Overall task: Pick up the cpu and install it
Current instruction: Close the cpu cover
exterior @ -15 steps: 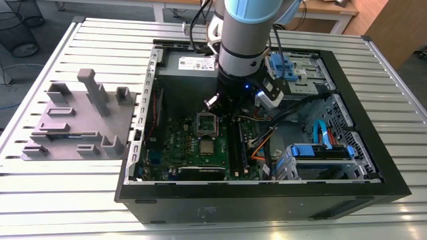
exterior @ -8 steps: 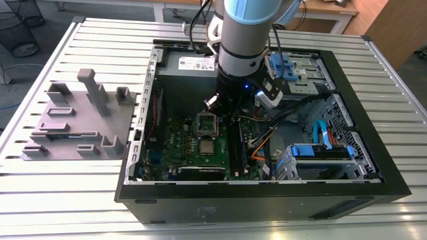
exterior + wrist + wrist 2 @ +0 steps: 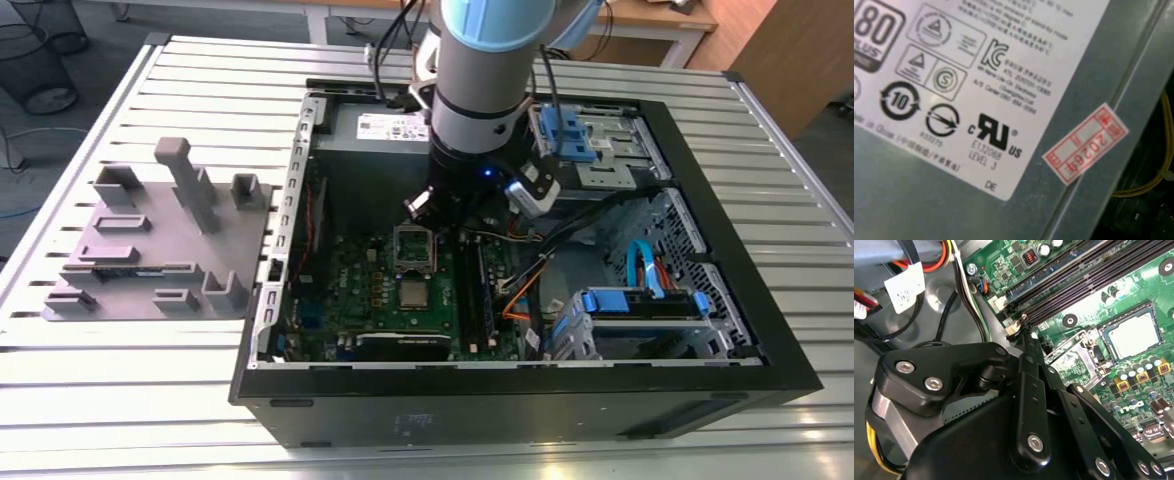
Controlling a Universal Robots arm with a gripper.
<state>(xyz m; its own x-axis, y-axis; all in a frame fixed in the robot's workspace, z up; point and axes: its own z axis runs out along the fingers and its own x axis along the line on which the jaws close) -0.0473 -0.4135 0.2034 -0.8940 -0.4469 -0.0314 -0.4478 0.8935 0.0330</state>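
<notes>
Though the end effector [image 3: 424, 208] hovers over the motherboard [image 3: 358, 290] in the exterior view, the cpu [image 3: 415, 292] lies at its six o'clock, apparently seated. The second wrist view shows the retention plate [image 3: 1072, 358] apparently open, clamping undone; the end effector is shut, holding nothing.

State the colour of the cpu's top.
Shiny silver-grey; the cpu shows best in the second wrist view.

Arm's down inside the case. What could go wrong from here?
1. The gripper hangs low beside the open socket frame; a sideways move may snag it.
2. Loose cables run close to the arm and might catch.
3. The cpu lies uncovered; a bump could shift it.
</notes>
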